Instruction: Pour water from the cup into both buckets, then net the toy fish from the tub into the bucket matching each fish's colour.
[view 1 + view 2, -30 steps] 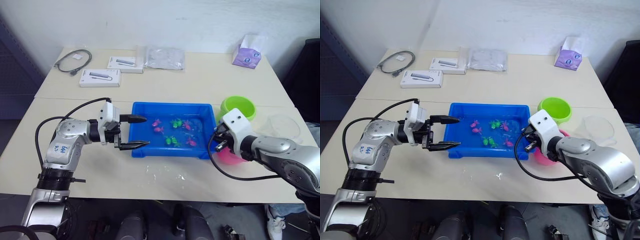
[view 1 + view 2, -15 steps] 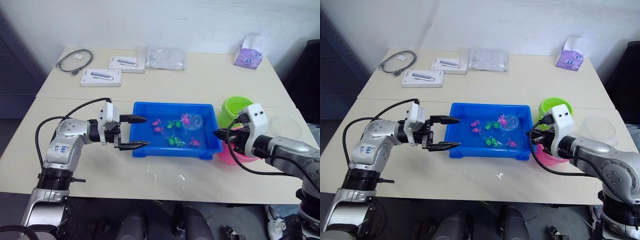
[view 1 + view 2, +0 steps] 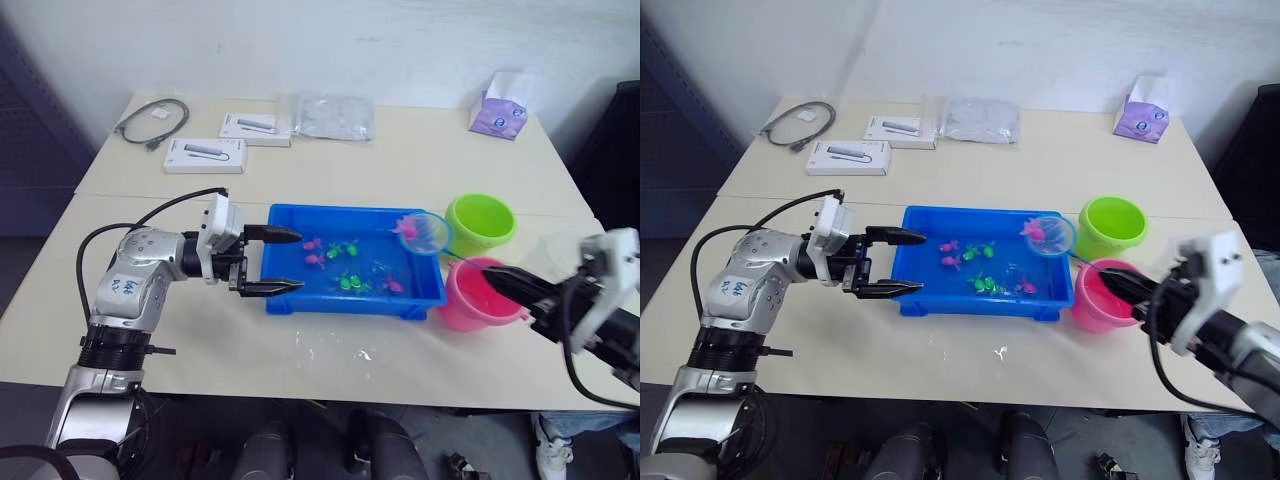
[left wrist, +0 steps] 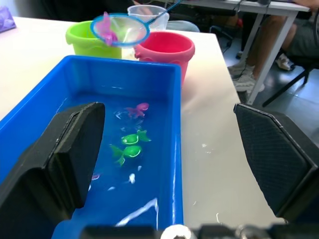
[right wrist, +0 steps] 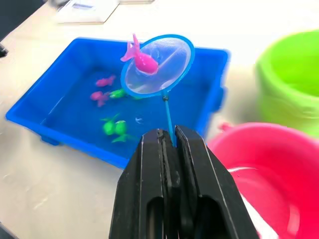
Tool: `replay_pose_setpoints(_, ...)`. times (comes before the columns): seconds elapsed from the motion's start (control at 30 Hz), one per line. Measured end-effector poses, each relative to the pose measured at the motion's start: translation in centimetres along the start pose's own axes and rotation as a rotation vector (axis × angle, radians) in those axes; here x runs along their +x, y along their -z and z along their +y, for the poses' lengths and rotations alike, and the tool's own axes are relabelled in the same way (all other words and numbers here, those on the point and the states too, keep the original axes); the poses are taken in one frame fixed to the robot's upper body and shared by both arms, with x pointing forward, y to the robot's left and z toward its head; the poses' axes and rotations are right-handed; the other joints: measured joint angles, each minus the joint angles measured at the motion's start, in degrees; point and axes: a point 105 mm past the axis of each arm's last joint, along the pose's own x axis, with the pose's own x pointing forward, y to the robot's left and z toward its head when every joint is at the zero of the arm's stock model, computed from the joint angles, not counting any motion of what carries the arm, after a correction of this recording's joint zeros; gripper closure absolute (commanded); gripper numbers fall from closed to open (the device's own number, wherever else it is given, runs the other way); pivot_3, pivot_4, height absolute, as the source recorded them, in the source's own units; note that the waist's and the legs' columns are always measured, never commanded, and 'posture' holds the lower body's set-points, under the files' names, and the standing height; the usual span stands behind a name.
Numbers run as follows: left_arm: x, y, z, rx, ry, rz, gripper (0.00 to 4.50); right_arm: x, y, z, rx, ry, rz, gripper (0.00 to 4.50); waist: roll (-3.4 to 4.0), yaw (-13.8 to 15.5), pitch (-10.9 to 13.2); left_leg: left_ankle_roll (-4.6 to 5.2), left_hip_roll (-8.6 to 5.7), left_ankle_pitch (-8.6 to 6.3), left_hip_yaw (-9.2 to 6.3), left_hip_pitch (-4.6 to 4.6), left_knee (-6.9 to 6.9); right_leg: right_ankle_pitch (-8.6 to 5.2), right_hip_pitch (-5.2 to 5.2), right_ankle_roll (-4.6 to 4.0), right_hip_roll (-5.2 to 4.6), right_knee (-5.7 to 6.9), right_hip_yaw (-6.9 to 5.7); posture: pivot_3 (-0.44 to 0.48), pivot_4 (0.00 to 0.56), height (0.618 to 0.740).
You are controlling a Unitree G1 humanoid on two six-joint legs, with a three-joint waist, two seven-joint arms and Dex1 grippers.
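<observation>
I count two buckets, one lime green (image 3: 480, 222) and one pink (image 3: 478, 292), one blue tub (image 3: 300, 285), one clear cup (image 4: 146, 13) and one net (image 5: 157, 64). One pink fish (image 5: 142, 59) lies in the net. In the tub I make out about three pink fish (image 5: 101, 81) and four green fish (image 4: 130, 138); some are too small to count surely.

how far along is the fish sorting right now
Part way. In hand: the right gripper is shut on the net, lifted over the tub with a pink fish in it, beside the pink bucket. Left: several pink and green fish still in the tub, and the green bucket.
</observation>
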Motion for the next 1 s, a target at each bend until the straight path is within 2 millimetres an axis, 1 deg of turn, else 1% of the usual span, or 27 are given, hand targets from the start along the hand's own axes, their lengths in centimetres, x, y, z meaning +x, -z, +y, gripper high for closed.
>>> replay_pose_setpoints(0.07,0.4,-0.2,0.2,-0.006,0.019,-0.012,0.05,-1.6,0.3,-0.3,-0.019,0.048,-0.033,4.5,0.0,0.1,0.0,0.0,0.0,0.0,-0.06,0.07,0.0,0.0,0.1,0.0,0.03,-0.01,0.01,0.0,0.15,0.74)
replay_pose_setpoints(0.13,0.9,-0.2,0.2,-0.011,0.039,-0.023,0.05,-3.0,1.2,-0.8,-0.021,0.1,-0.045,4.5,0.0,0.1,0.0,-0.01,0.0,0.0,-0.14,0.13,0.0,0.0,0.26,0.01,0.06,-0.1,0.02,0.0,0.15,0.74)
replay_pose_setpoints(0.2,1.3,-0.1,0.3,-0.023,0.064,-0.033,0.05,-4.7,2.4,-1.8,-0.058,0.18,-0.045,4.5,0.01,0.1,0.0,0.0,-0.03,0.0,-0.18,0.16,-0.01,0.03,0.35,0.06,0.08,-0.19,0.03,0.0,0.15,0.74)
replay_pose_setpoints(0.27,1.5,-0.1,0.1,-0.025,0.081,-0.039,0.05,-5.6,2.9,-2.4,-0.102,0.223,-0.048,4.5,0.01,0.0,0.0,0.01,-0.04,-0.01,-0.17,0.2,-0.01,0.05,0.38,0.08,0.09,-0.2,0.09,0.0,0.15,0.74)
replay_pose_setpoints(0.33,2.0,0.0,0.2,-0.035,0.095,-0.058,0.05,-6.7,3.2,-3.2,-0.169,0.288,-0.097,4.5,0.01,-0.3,0.0,0.0,-0.02,-0.01,-0.09,0.41,-0.07,0.06,0.5,0.1,0.14,-0.23,0.16,0.0,0.15,0.74)
replay_pose_setpoints(0.43,2.5,-0.1,0.2,-0.022,0.118,-0.066,0.05,-7.7,4.5,-4.4,-0.252,0.364,-0.102,4.5,0.01,-0.2,0.0,-0.01,-0.02,-0.01,0.07,0.69,-0.25,0.04,0.57,0.08,0.16,-0.39,0.45,0.0,0.15,0.74)
replay_pose_setpoints(0.53,2.9,0.0,0.2,-0.02,0.127,-0.07,0.05,-8.0,5.6,-5.1,-0.345,0.405,-0.088,4.5,0.06,-0.3,0.0,-0.02,-0.01,-0.01,0.16,0.75,-0.25,0.04,0.58,0.08,0.17,-0.38,0.57,0.0,0.15,0.74)
replay_pose_setpoints(0.63,3.2,0.2,0.1,-0.026,0.134,-0.067,0.05,-7.7,6.7,-5.0,-0.472,0.392,-0.046,4.5,0.1,-0.3,0.0,-0.03,0.0,-0.01,0.21,0.79,-0.25,0.04,0.56,0.07,0.18,-0.35,0.63,0.0,0.15,0.74)
replay_pose_setpoints(0.77,3.3,0.3,0.1,-0.027,0.137,-0.067,0.05,-7.4,7.1,-5.0,-0.636,0.388,-0.033,4.5,0.14,-0.3,0.0,-0.03,0.0,-0.01,0.25,0.83,-0.25,0.03,0.57,0.06,0.15,-0.32,0.69,0.0,0.15,0.74)
replay_pose_setpoints(0.87,3.3,0.3,0.1,-0.027,0.138,-0.067,0.05,-7.0,6.7,-4.8,-0.842,0.373,-0.027,4.5,0.14,-0.3,0.0,-0.03,-0.01,-0.01,0.28,0.84,-0.24,0.03,0.57,0.06,0.14,-0.3,0.73,0.0,0.15,0.74)
replay_pose_setpoints(1.0,3.4,0.3,0.0,-0.027,0.137,-0.066,0.05,-6.3,6.1,-4.4,-1.225,0.319,0.028,4.5,0.14,-0.3,0.0,-0.04,-0.01,-0.01,0.32,0.86,-0.24,0.03,0.56,0.05,0.14,-0.28,0.77,0.0,0.15,0.74)
